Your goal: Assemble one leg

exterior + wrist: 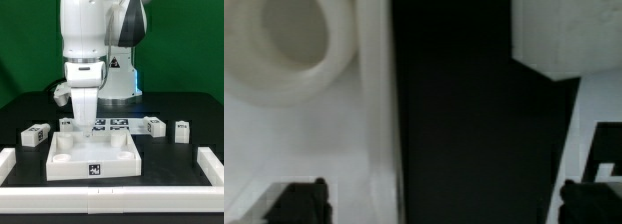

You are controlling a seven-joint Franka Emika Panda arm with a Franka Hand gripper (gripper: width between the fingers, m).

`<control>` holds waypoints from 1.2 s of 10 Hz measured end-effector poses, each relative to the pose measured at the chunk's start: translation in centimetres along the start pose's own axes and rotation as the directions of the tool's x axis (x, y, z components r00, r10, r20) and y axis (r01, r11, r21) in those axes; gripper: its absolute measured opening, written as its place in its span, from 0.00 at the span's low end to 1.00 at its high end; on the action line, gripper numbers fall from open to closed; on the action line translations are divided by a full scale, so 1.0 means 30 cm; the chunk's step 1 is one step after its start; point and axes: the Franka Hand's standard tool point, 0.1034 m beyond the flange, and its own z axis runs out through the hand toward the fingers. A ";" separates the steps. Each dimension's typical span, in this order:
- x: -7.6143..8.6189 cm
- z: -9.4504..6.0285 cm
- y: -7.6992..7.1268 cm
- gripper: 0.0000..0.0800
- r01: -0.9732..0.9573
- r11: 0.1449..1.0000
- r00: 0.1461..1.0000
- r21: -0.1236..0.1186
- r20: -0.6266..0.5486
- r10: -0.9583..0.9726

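The gripper (84,116) pointed down, its jaws just above the far edge of the tabletop (95,152); a leg (38,135) lay well apart from them.

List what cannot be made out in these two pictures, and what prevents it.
Exterior view: whether the tool touches the tabletop; white against white, too small.
Exterior view: the tag on the leg at that view's left; too small.
Wrist view: the white object beside the dark gap; blurred, cut off by the edge.
Wrist view: the fingertips; cut off by the edge.
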 end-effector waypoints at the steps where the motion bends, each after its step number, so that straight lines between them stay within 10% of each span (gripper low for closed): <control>1: 0.007 0.017 -0.011 0.81 0.005 1.000 1.000 0.011 -0.004 -0.005; 4: 0.029 0.025 0.006 0.81 0.040 0.999 0.999 0.010 -0.002 -0.040; 6: 0.027 0.027 0.003 0.50 0.037 0.999 0.999 0.012 -0.003 -0.037; 7: 0.027 0.028 0.002 0.50 0.037 0.999 0.999 0.012 -0.003 -0.037; 9: 0.027 0.028 0.002 0.08 0.037 0.999 0.999 0.012 -0.003 -0.037; 12: 0.025 0.023 0.011 0.08 0.036 0.999 0.999 0.000 -0.001 -0.036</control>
